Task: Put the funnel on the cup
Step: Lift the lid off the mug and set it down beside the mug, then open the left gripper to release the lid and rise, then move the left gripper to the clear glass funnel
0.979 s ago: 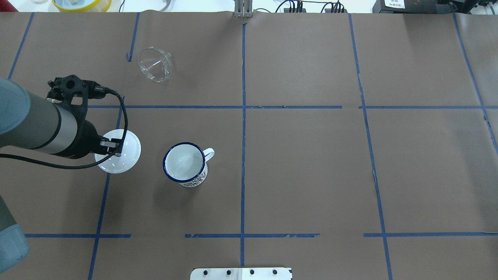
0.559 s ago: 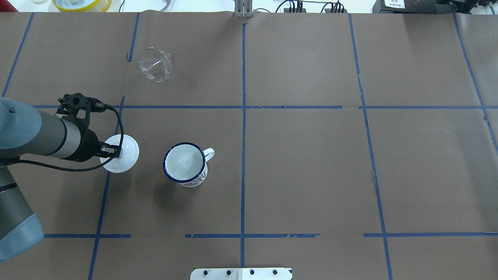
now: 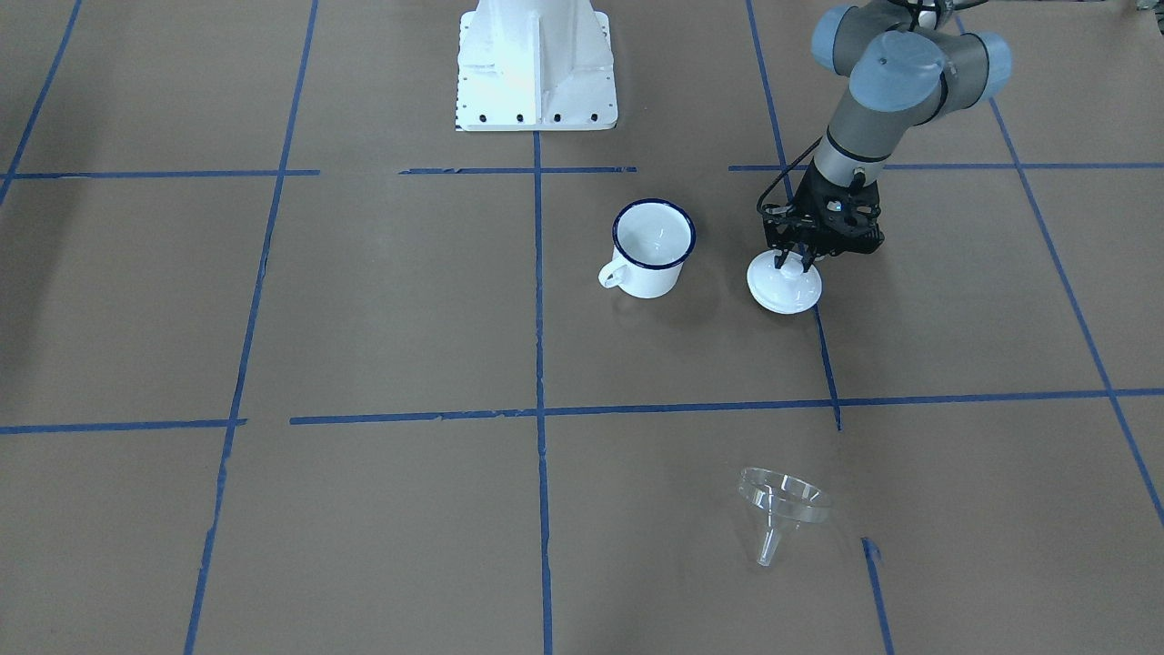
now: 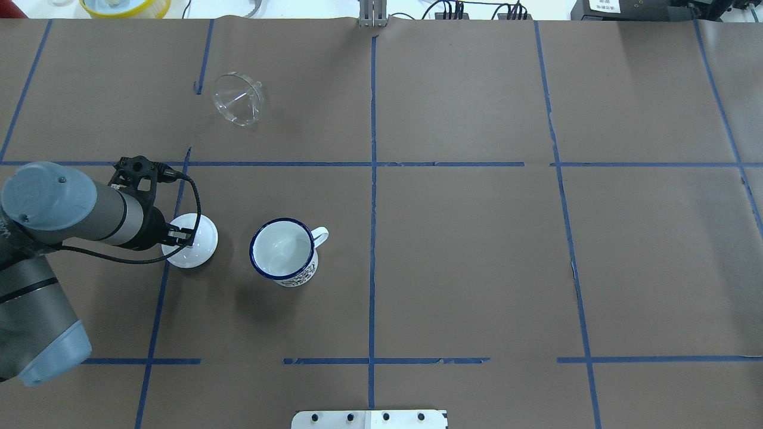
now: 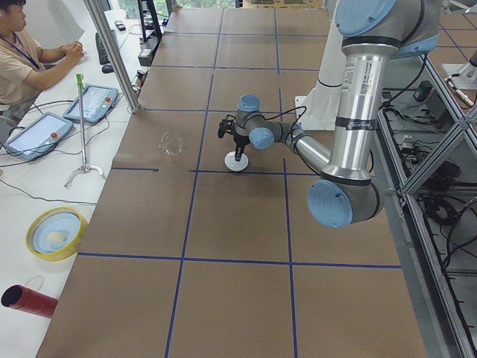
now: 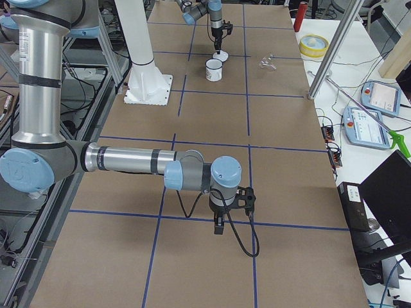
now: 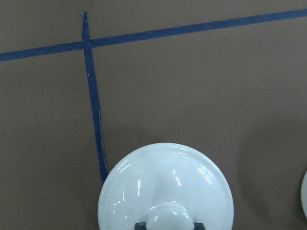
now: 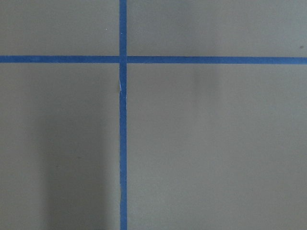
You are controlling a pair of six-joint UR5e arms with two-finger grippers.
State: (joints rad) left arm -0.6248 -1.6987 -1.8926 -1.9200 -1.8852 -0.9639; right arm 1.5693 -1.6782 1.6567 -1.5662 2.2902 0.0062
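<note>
So the left gripper (image 4: 182, 236) is clamped on the little knob of a round white lid (image 4: 195, 249). In the left wrist view you can see dark fingers (image 7: 140, 225) snug against either side of that knob. The lid is just beside the cup (image 4: 282, 249), on the side away from the cup's handle and not touching it. It's right down at the brown paper (image 4: 477, 250), though I honestly can't tell if it's resting on it or a hair above. A strip of blue tape (image 7: 93, 105) runs under the lid's edge.

The cup stands upright with its mouth open, so you can see the white inside and the dark blue rim. Its handle points away from the lid.

The funnel (image 4: 238, 106) is well apart from the cup, farther out from the robot and a bit toward the lid's side. It's clear plastic, lying tipped over on the paper, and neither arm is touching it.

The right gripper (image 6: 219, 226) is parked far from the cup, way over on the handle side, pointing down at the paper. It only shows up in the side view, so I can't tell if it's clenched or released. Its wrist camera just shows paper and crossed tape lines.
</note>
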